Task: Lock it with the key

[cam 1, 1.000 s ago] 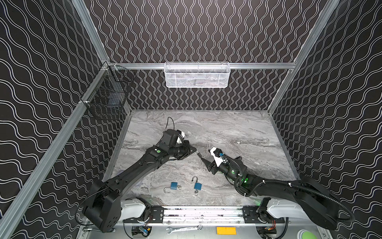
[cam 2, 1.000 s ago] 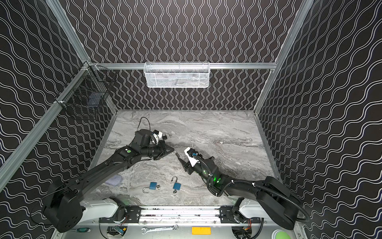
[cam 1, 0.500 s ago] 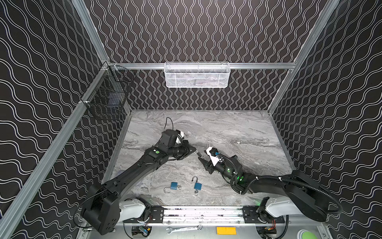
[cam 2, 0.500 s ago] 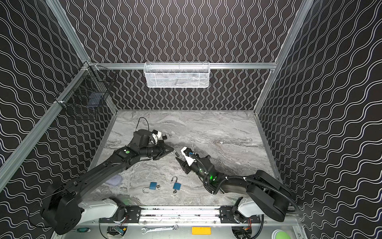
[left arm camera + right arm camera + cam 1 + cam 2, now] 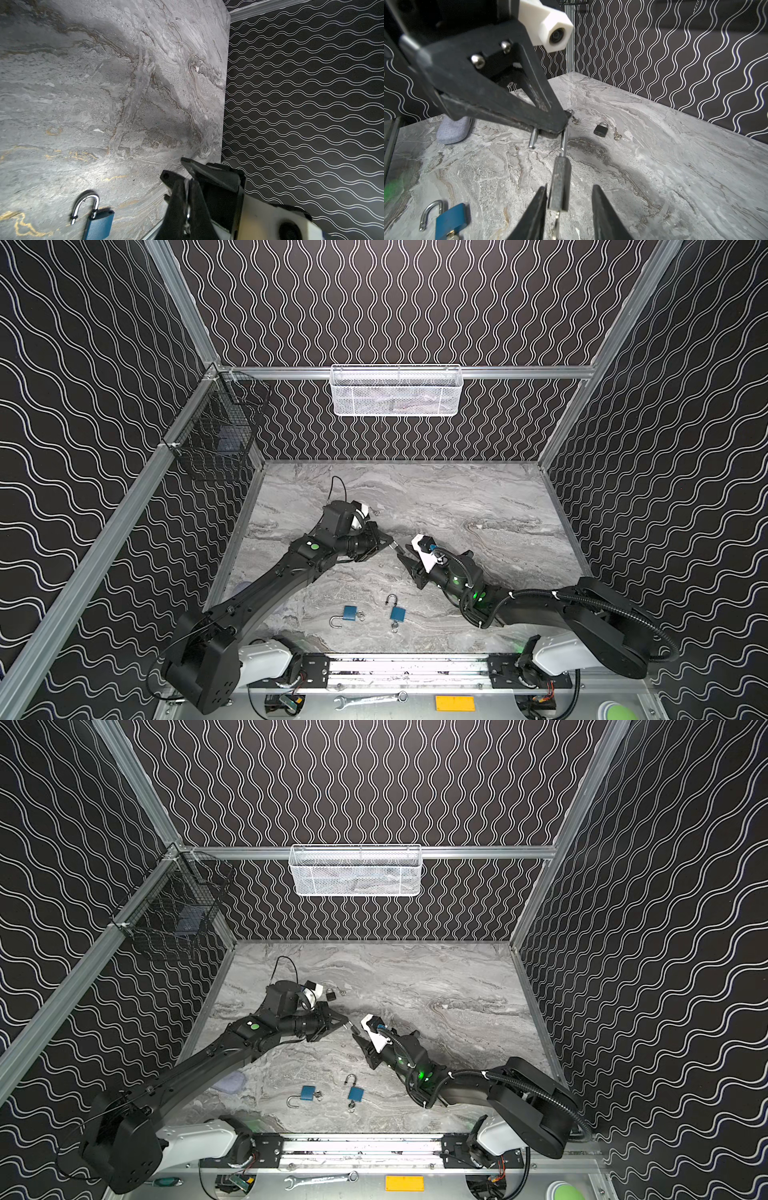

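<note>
A white mesh basket (image 5: 395,391) hangs on the back rail (image 5: 519,372), a black wire basket (image 5: 216,435) on the left rail (image 5: 105,539).

No text, brand or number can be read anywhere. Any marks on the wrench (image 5: 370,699) are too small to make out. The orange tag (image 5: 455,703) shows no legible print.

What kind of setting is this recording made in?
Probably a lab robot test cell: aluminium framing and patterned panels box in a marble-look tabletop, two robot arms sit on a front rail, with blue padlocks as props.

Key (image 5: 556,224) partly beyond frame edge
</note>
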You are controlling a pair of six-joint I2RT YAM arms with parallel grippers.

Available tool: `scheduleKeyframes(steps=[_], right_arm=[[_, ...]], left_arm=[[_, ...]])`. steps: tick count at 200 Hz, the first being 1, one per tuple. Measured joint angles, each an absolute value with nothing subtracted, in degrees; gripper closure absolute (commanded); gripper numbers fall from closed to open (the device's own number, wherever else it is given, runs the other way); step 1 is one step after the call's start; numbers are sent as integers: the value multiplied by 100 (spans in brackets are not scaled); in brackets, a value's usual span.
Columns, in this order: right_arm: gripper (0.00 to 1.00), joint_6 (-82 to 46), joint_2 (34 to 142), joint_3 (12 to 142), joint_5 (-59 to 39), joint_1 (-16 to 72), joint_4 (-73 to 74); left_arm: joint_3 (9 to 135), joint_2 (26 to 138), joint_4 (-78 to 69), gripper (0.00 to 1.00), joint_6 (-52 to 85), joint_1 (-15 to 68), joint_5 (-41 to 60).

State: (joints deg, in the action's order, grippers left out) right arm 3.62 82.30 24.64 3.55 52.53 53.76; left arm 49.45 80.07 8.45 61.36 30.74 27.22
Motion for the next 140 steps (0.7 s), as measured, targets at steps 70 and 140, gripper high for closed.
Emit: scheduleKeyframes(steps=[70,140], right_arm=[[84,346,8307,2547,270,5253,5389],[98,97,8095,2628,228,5238,5074]], left_arm=[[4904,8012,720,100,6152,3057,2775],[4733,7994,333,100,6154,2995,2915]])
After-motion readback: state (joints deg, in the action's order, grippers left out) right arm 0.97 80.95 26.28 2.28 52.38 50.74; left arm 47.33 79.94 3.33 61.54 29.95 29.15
